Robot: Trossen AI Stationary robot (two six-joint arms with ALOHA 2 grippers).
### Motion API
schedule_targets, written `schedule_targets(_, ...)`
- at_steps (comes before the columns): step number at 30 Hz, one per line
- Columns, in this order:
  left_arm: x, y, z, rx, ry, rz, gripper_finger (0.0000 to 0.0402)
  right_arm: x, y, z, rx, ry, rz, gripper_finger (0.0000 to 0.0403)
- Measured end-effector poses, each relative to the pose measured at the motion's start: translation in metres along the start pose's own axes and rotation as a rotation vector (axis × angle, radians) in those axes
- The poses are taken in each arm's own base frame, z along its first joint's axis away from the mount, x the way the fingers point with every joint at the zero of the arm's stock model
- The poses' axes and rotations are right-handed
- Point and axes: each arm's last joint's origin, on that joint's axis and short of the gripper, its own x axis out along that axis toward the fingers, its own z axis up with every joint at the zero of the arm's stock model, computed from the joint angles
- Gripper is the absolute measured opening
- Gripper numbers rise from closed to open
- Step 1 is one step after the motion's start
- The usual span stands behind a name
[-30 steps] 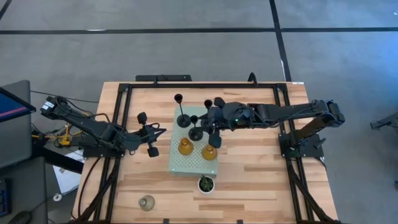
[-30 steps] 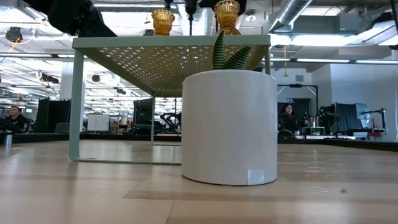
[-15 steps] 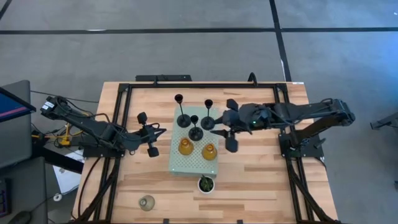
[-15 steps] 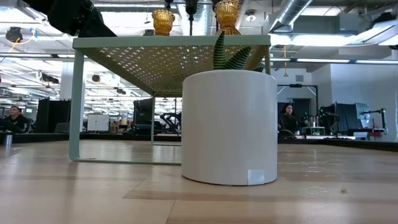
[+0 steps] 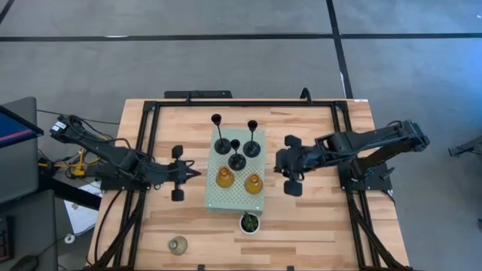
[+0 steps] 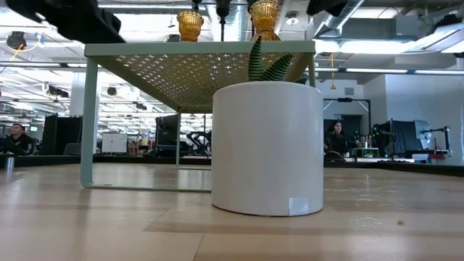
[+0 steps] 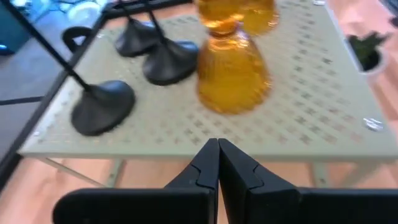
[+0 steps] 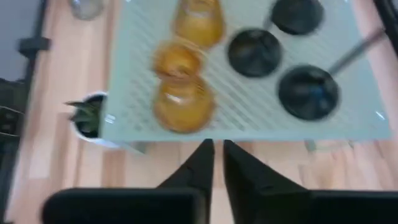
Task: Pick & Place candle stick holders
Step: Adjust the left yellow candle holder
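Note:
Three black candle stick holders (image 5: 221, 143) (image 5: 251, 147) (image 5: 236, 160) and two amber glass ones (image 5: 224, 178) (image 5: 254, 184) stand by their bases on the pale green perforated board (image 5: 235, 202). A clear glass holder (image 5: 178, 245) stands on the table near the front left. My left gripper (image 5: 197, 173) is shut and hovers at the board's left edge, pointing at an amber holder (image 7: 233, 71). My right gripper (image 5: 277, 162) hovers off the board's right edge, tilted down toward it. Its fingers (image 8: 200, 163) are all but together with nothing between them.
A small green plant in a pot (image 5: 249, 223) stands just in front of the board, filling the middle of the low view (image 6: 267, 148). The board stands raised on thin legs (image 6: 87, 116). Bare wood lies on both sides of the board.
My right gripper has drawn back from above the black holders toward the table's right edge, clear of the board, and has tipped further down. The black holder at the board's far right stands where it was. My left gripper has swung in place and now points squarely at the board.

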Motion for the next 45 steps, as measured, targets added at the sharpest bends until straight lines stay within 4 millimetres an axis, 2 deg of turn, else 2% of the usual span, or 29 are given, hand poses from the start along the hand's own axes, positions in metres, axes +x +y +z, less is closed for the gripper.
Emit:
schedule_targets(3, -0.009, -0.001, -0.002, -0.017, 0.001, -0.039, 0.0005, 0.001, 0.010, -0.001, -0.028, 0.005, 0.021, 0.0006)
schedule_targets(9, -0.021, -0.005, 0.001, -0.024, -0.062, -0.085, 0.0005, 0.012, 0.035, 0.003, -0.068, -0.048, 0.078, 0.0004)
schedule_targets(18, -0.013, -0.012, 0.013, 0.009, -0.150, -0.068, 0.0005, 0.052, 0.065, 0.010, -0.090, -0.088, 0.115, 0.0001)
schedule_targets(23, -0.007, -0.018, 0.018, 0.032, -0.184, -0.064, 0.0005, 0.076, 0.075, 0.014, -0.075, -0.109, 0.126, 0.0000)
schedule_targets(29, -0.002, -0.021, 0.017, 0.044, -0.165, -0.064, 0.0005, 0.095, 0.078, 0.012, -0.015, -0.092, 0.065, 0.0000)
schedule_targets(37, -0.001, -0.021, 0.017, 0.039, -0.165, -0.059, 0.0005, 0.087, 0.075, 0.014, 0.022, -0.147, -0.052, 0.0000)
schedule_targets(45, -0.001, -0.021, 0.017, 0.038, -0.166, -0.058, 0.0005, 0.089, 0.069, 0.011, 0.014, -0.124, -0.125, 0.0000)
